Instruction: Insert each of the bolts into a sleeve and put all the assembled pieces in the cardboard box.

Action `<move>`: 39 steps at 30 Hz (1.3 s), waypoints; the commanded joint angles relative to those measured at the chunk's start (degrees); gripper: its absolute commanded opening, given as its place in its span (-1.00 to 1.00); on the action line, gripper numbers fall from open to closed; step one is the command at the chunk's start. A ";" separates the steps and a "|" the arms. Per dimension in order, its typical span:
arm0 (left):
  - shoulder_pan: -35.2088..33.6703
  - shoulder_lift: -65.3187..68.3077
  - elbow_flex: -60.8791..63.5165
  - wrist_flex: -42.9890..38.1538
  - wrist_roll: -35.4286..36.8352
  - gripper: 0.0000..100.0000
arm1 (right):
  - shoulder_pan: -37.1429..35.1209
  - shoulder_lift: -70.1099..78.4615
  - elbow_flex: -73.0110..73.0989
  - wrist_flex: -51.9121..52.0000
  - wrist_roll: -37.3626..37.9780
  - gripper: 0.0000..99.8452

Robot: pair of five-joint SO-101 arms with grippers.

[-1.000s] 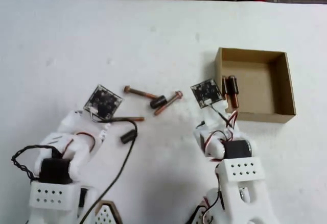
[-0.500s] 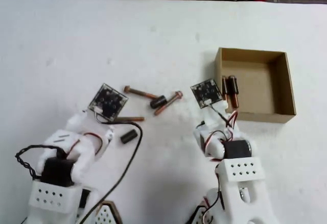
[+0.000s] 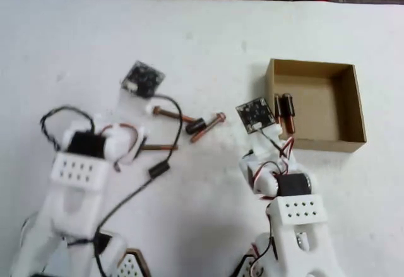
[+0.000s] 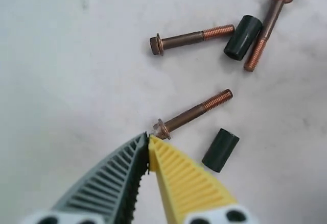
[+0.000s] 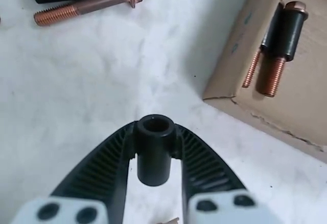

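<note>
The left gripper [image 4: 148, 143], clenched on nothing, sits at a bolt [image 4: 191, 114] head, perhaps touching, and may knock it away. The right gripper [image 5: 154, 132] grasps a sleeve [image 5: 154, 155].

The white left arm [image 3: 79, 163] swings forward across the white desk [image 3: 208, 43], away from the near edge. Its grey-and-yellow gripper [image 4: 148, 142] now has its tip at the head of a copper-coloured threaded bolt [image 4: 191, 113]. Its black cable [image 3: 179, 120] now drapes over a second copper bolt [image 3: 165, 111].
</note>
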 commanded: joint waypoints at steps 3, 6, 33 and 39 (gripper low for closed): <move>0.75 12.79 -9.93 -0.70 21.63 -0.95 | 0.40 -1.45 -0.53 -1.19 -0.53 -0.97; 0.57 17.98 -13.89 -0.70 31.65 -0.94 | 0.40 -1.45 -0.53 -1.19 -0.53 -0.97; 1.63 31.87 -22.42 9.76 56.00 -0.95 | 0.48 -1.36 2.29 -5.67 -0.53 -0.97; 7.87 31.87 -18.20 9.41 56.35 -0.94 | 0.48 -1.36 2.29 -5.67 -0.53 -0.97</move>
